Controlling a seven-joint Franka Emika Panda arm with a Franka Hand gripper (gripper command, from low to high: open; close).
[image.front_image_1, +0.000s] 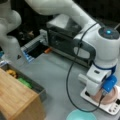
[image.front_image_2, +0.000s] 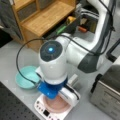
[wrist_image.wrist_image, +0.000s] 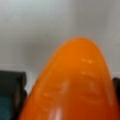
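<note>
An orange carrot-like thing fills the wrist view, held between the dark fingers of the gripper, low over a pink plate on a white scale. Around it on the grey table: a teal bowl, a wooden shelf, a toaster oven.

From my seat, the open lane is the bare grey table between the wooden shelf and the scale. My gripper sits low over the pink plate on that scale, so there is little room beneath it. The teal bowl lies just beside the scale, the toaster oven walls off another side, and the black cable loops across the open stretch. An orange object blocks most of the wrist view.
</note>
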